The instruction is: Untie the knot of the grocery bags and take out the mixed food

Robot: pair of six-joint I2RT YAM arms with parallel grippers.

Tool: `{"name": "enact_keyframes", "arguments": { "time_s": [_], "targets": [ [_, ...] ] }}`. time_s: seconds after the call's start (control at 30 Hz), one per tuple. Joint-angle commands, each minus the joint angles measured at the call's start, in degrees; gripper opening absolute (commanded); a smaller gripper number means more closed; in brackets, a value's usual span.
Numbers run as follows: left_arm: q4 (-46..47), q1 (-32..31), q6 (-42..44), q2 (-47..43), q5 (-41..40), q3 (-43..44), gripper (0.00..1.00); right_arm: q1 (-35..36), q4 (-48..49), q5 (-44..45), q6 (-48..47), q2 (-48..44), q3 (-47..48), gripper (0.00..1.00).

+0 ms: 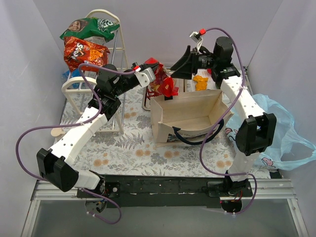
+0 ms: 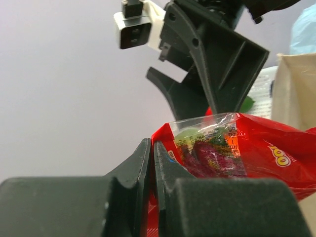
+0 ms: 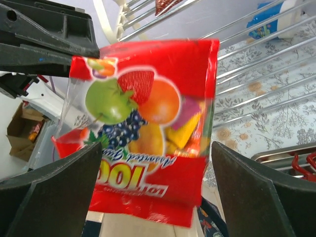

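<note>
Left tool [image 2: 152,148], its arm stretched forward and rightward above the surface [image 1: 138,153], pinches the edge of a red fruit-candy packet [image 2: 237,153] in the air behind the open tote [image 1: 163,116]. Right tool [image 3: 156,144], wrist turned leftward, faces the packet with fingers spread. Blue bag [image 1: 281,133] lies far right.

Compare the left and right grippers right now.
The left gripper is shut; the right gripper is open wide. The left one pinches the red fruit-candy packet by its edge; the right one holds nothing. Both sit at the beige tote's far side.
</note>
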Motion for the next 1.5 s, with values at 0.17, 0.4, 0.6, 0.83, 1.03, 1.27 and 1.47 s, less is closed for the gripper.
{"name": "enact_keyframes", "arguments": {
  "time_s": [0.17, 0.4, 0.6, 0.83, 1.03, 1.27, 1.47],
  "targets": [
    [6.0, 0.2, 5.7, -0.9, -2.8, 3.5, 0.00, -0.5, 10.6, -2.6, 12.3, -0.1, 0.2, 0.99],
    [7.1, 0.2, 3.8, 0.5, -3.9, 4.6, 0.00, 1.1, 11.3, -4.1, 11.2, -1.0, -0.2, 0.98],
    [6.8, 0.2, 4.6, 1.1, -3.4, 4.5, 0.00, 2.7, 12.7, -4.9, 10.9, -2.2, -1.0, 0.99],
    [7.2, -0.2, 0.6, 2.0, -3.3, 7.2, 0.00, 4.2, -10.5, 7.5, -9.9, -1.4, 3.8, 0.88],
    [8.7, -0.2, -1.7, 1.6, -6.2, 7.7, 0.00, 4.3, -15.4, 13.0, -15.9, -0.3, 4.9, 0.42],
    [8.8, -0.2, -3.0, 0.1, -9.9, 6.6, 0.00, 4.5, -14.0, 13.0, -15.8, 4.4, 12.3, 0.06],
    [7.8, -0.2, -1.6, -0.1, -10.8, 6.4, 0.00, 4.3, -6.2, 6.8, -10.6, 4.1, 11.7, 0.82]
  ]
}}
